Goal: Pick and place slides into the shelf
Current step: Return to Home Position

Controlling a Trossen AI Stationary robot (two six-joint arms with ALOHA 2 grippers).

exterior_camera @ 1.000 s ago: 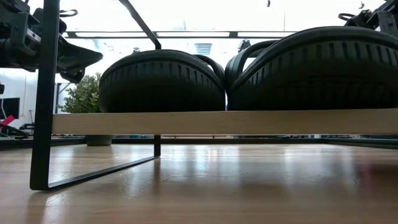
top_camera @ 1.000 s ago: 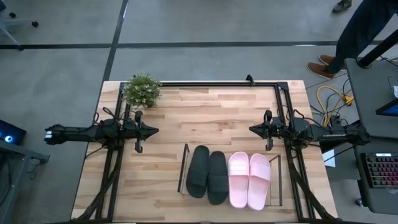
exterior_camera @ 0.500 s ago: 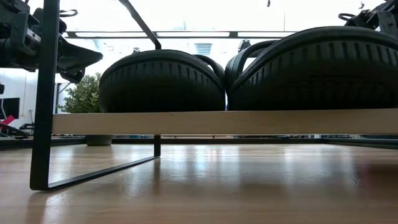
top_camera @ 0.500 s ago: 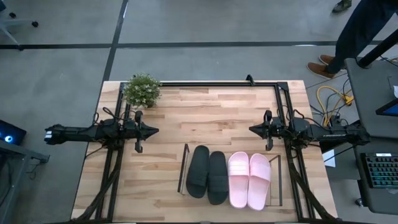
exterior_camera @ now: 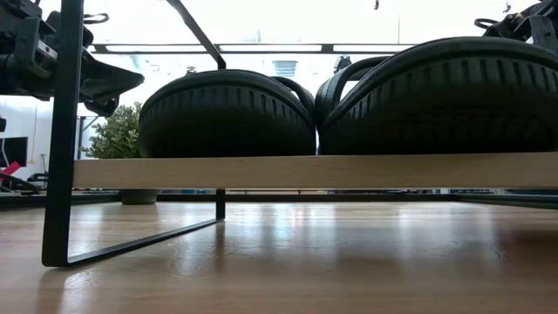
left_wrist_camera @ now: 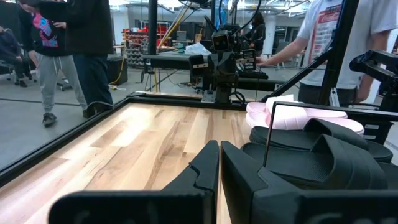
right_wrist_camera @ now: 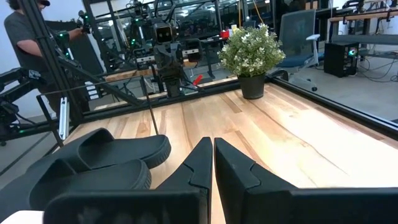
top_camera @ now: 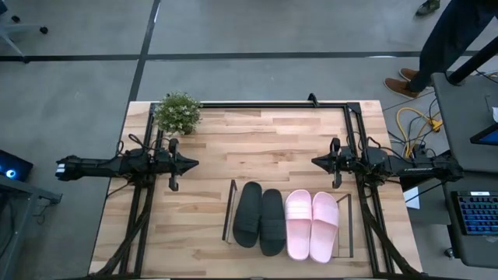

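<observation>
On the shelf all four slides sit side by side, black pair toward the left arm, pink pair toward the right. Left gripper and right gripper hover behind it, fingers pressed together, empty. Homing well probably just means parking level, clear of the shelf.

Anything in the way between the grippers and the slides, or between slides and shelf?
Nothing visible. The black pair and the pink pair already lie on the shelf, black toward the left arm, pink toward the right. The left gripper and right gripper are shut, each off to its own side.
</observation>
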